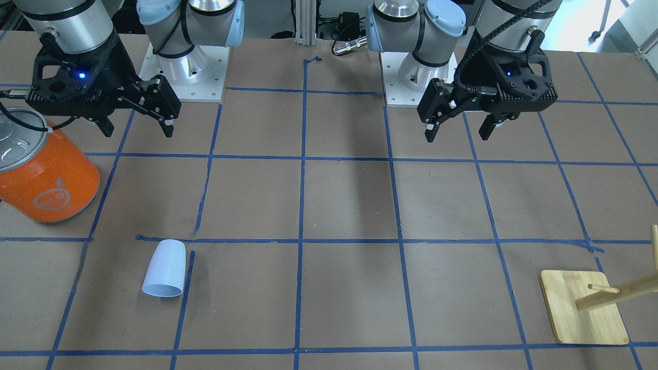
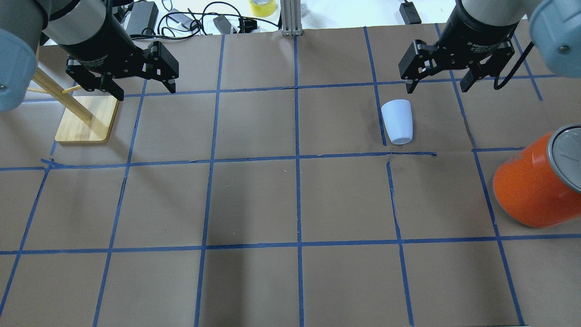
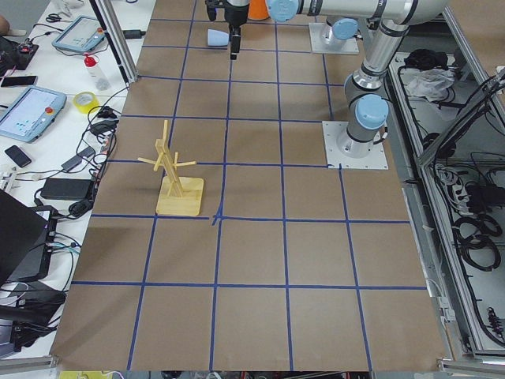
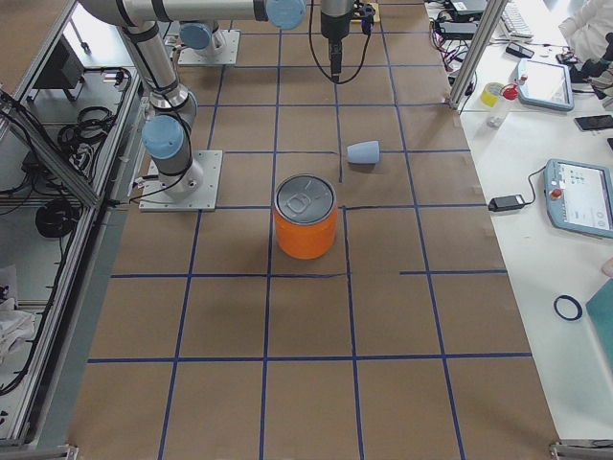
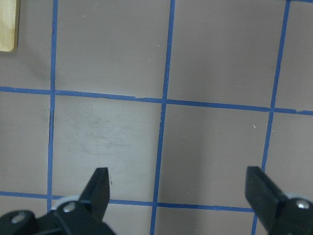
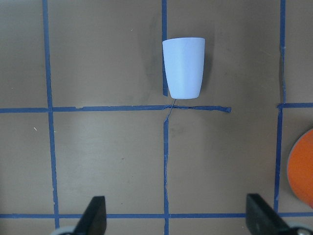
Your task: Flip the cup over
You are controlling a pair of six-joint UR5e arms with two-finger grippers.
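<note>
The cup [image 1: 164,268] is a small pale blue-white tumbler lying on its side on the brown table, its wide mouth pointing away from the robot. It also shows in the overhead view [image 2: 397,121] and the right wrist view [image 6: 184,67]. My right gripper [image 1: 138,128] is open and empty, held high above the table and apart from the cup; it also shows in the overhead view [image 2: 438,87]. My left gripper [image 1: 457,134] is open and empty, high above the other half of the table, and also shows in the overhead view [image 2: 146,92].
A big orange can [image 1: 49,174] with a silver lid stands on the robot's right side, near the cup. A wooden peg stand [image 1: 581,308] on a bamboo base sits on the left side. Blue tape lines grid the table.
</note>
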